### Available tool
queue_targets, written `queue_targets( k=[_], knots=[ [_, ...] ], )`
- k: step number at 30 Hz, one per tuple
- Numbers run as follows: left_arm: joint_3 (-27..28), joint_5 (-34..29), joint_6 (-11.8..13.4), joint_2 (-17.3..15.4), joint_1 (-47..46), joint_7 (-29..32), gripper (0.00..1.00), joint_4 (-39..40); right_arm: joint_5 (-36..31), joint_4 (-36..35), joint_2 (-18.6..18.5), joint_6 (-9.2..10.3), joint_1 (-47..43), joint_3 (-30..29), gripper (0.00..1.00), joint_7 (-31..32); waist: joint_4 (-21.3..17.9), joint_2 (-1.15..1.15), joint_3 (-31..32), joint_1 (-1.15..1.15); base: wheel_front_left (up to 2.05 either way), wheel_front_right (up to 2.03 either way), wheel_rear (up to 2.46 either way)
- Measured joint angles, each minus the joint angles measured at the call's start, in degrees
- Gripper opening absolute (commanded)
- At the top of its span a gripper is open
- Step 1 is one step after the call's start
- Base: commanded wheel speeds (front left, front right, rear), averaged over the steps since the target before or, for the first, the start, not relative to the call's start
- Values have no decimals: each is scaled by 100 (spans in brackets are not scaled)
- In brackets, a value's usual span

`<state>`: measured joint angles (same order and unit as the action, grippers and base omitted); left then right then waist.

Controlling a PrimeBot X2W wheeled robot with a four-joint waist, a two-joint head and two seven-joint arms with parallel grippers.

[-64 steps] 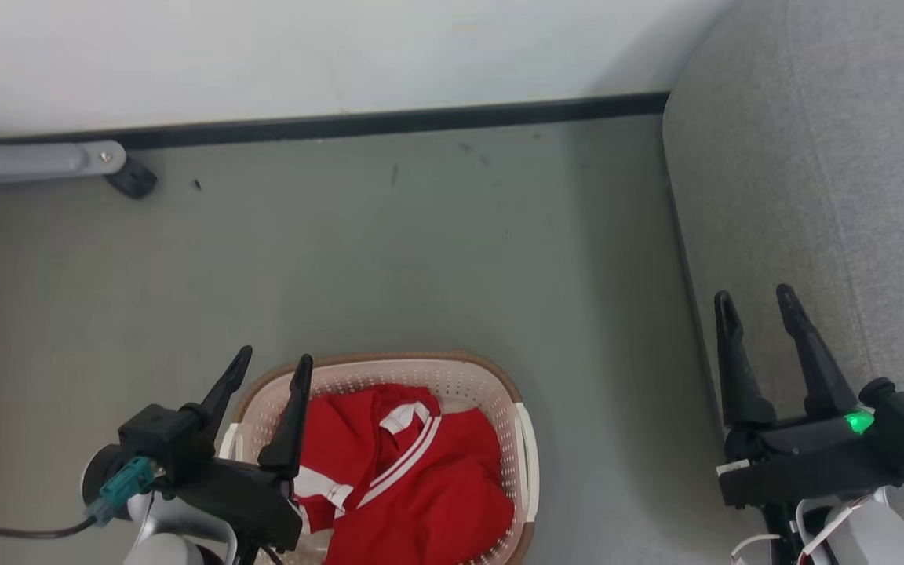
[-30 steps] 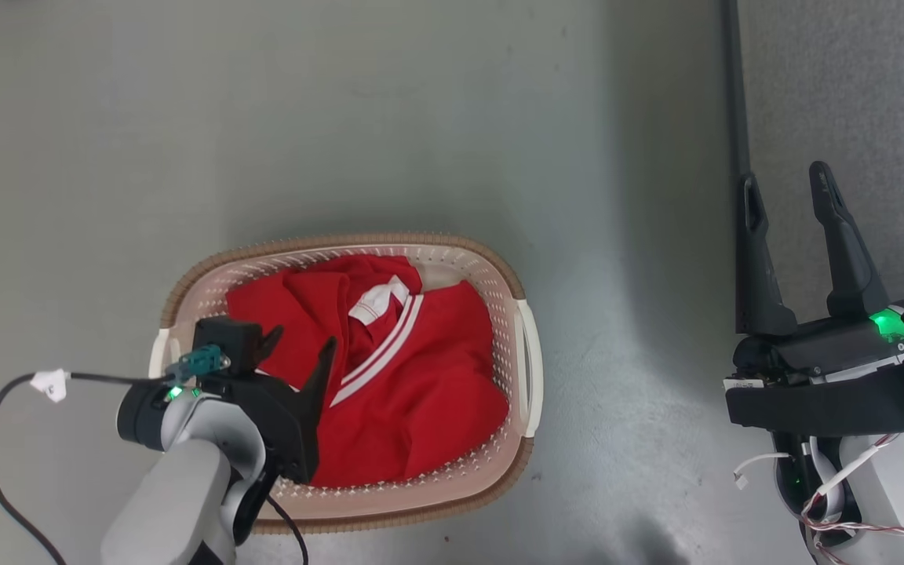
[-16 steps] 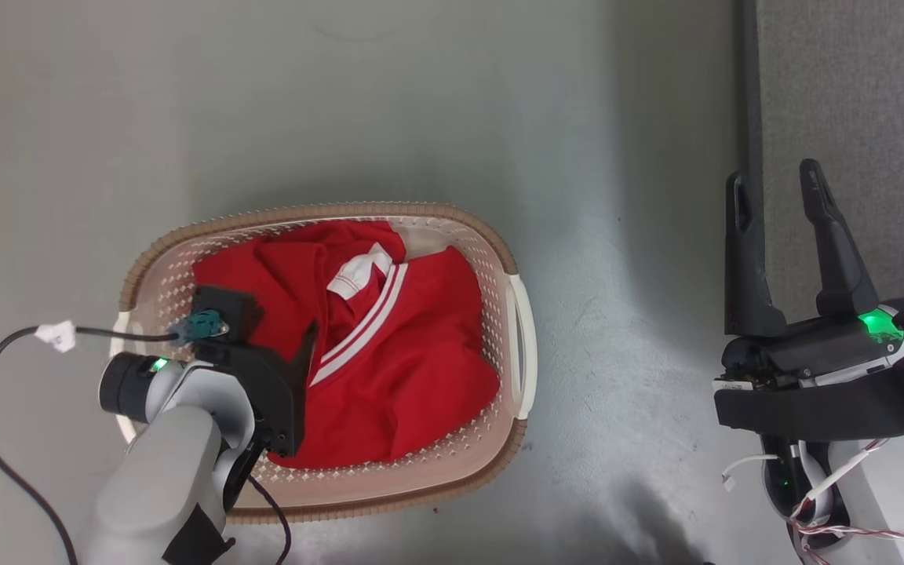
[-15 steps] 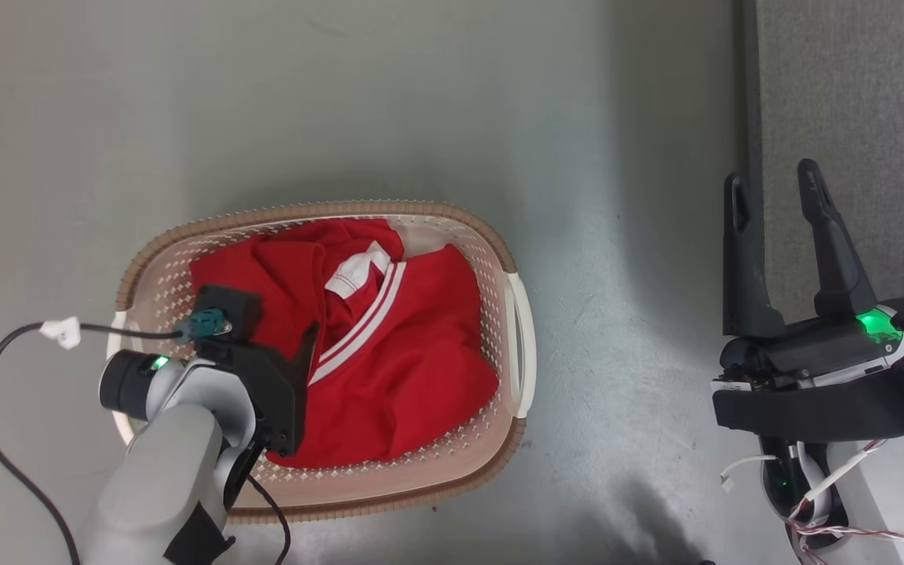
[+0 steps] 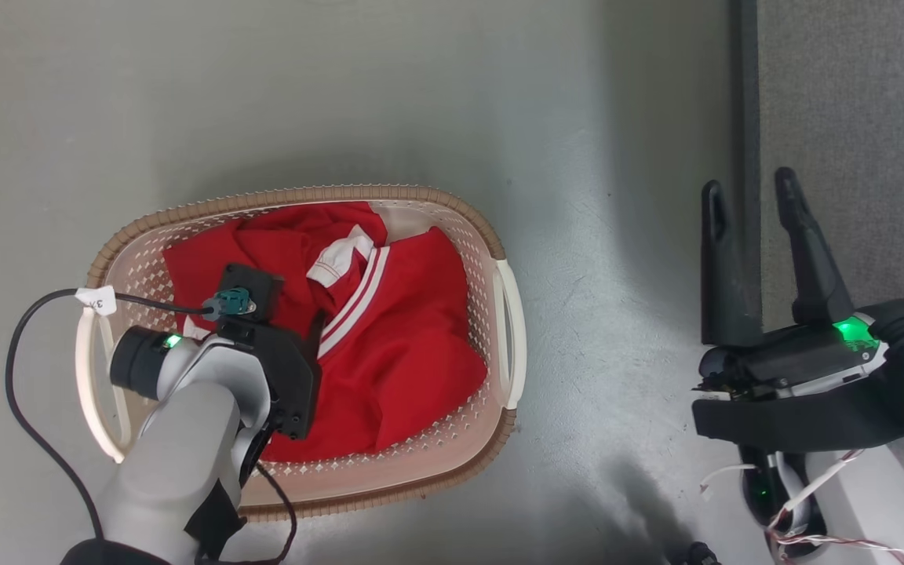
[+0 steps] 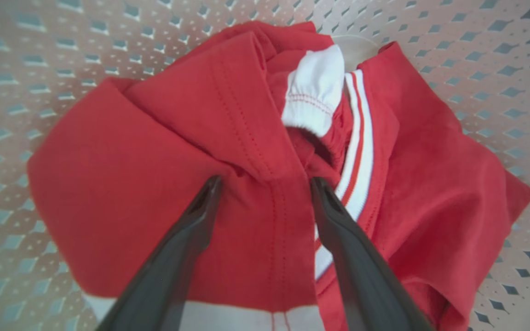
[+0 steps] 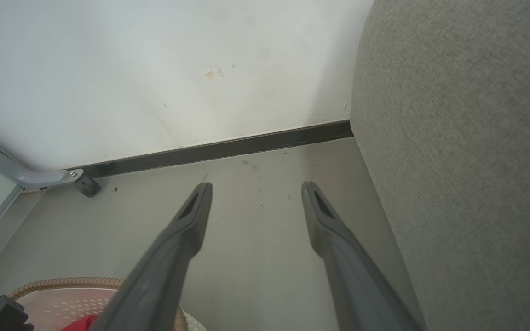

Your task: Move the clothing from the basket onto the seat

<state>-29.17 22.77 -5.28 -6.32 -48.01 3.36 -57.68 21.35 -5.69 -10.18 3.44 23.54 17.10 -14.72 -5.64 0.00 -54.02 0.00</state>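
Observation:
The cream basket [image 5: 303, 194] with a brown rim stands on the floor. It holds the red clothing [image 5: 405, 345] with white bands and stripes. My left arm reaches down into the basket. In the left wrist view the left gripper [image 6: 265, 181] is open, its two fingertips resting on the red clothing [image 6: 154, 161] on either side of a raised fold. The right gripper [image 5: 748, 182] hangs open and empty off to the right, over the edge of the grey seat [image 5: 852, 118]. The right wrist view shows the right gripper [image 7: 256, 185] beside the seat [image 7: 467, 138].
Grey floor [image 5: 342, 94] surrounds the basket. A black cable [image 5: 20, 369] loops from my left wrist over the basket's left side. The right wrist view shows a white wall [image 7: 154, 69], a dark baseboard [image 7: 228, 147] and a grey metal leg with a caster [image 7: 85, 184].
The head camera has shifted, so the basket sits further left and higher in the picture. My left gripper has sunk lower onto the clothing. Both grippers stay open.

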Motion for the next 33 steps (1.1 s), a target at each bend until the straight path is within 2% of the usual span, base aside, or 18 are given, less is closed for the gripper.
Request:
queue_targets(
  k=[9,27,28,29,30,33],
  knots=[
    [-109,-325,483,-126,-308,65,100,-470,-44,20,171,-47,-23,91,100,0,-145,0,-75,0,0,0,0],
    [-354,-584,546,-133,-686,312,100,-987,-140,75,300,-121,-185,23,100,0,-312,0,-194,0,0,0,0],
    [-355,-587,546,-133,-696,312,85,-1005,-141,80,309,-127,-185,22,100,0,-316,0,-201,0,0,0,0],
    [-356,-592,546,-133,-697,310,35,-1020,-144,88,318,-129,-185,16,100,0,-320,0,-206,0,0,0,0],
    [-357,-597,544,-134,-697,309,0,-1034,-165,92,326,-145,-185,4,100,0,-324,0,-210,0,0,0,0],
    [-352,-598,542,-137,-697,261,0,-1073,-174,102,348,-152,-181,-27,100,0,-332,0,-212,0,0,0,0]
  ],
)
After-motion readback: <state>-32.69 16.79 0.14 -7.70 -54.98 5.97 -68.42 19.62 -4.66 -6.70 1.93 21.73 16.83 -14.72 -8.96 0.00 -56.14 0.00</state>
